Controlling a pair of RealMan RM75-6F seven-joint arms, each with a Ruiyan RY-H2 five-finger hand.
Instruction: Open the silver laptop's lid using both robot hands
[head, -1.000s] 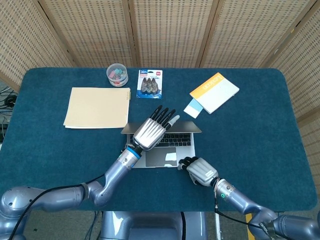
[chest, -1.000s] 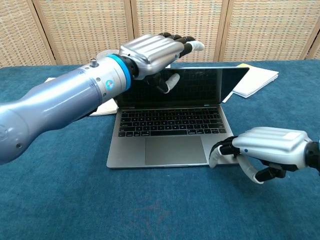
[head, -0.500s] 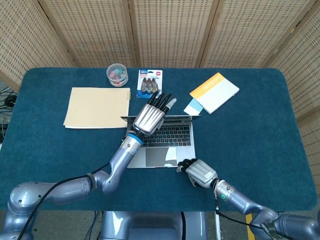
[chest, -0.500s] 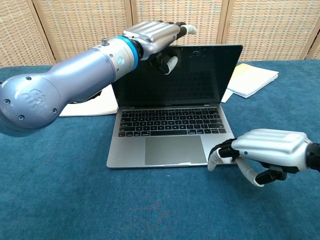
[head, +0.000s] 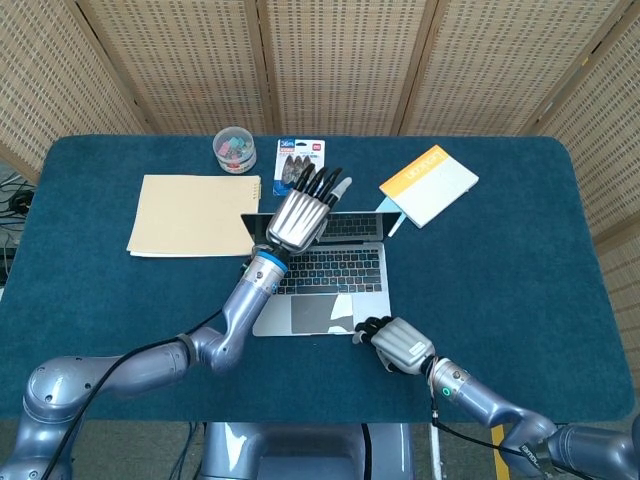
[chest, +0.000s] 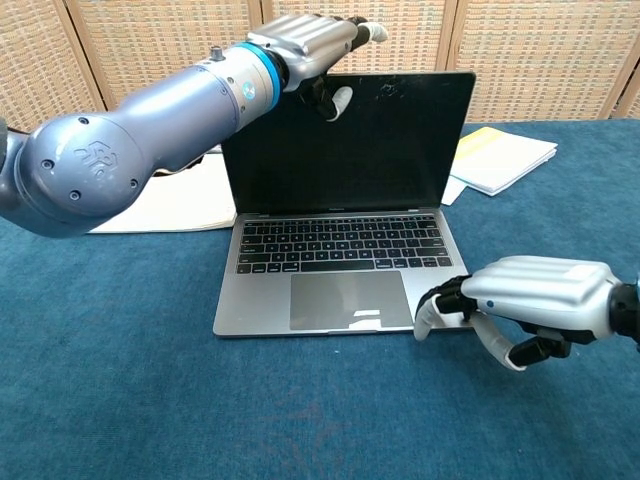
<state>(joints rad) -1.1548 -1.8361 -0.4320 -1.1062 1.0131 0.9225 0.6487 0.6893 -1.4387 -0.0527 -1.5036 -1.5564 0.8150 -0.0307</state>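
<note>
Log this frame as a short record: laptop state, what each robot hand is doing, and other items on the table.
laptop: silver, lid raised about upright, screen dark
left robot hand: at the lid's top edge, fingers over it
right robot hand: fingers on the base's front right corner
table: blue cloth
other items: tan folder, orange-covered booklet, small round container, blister pack
</note>
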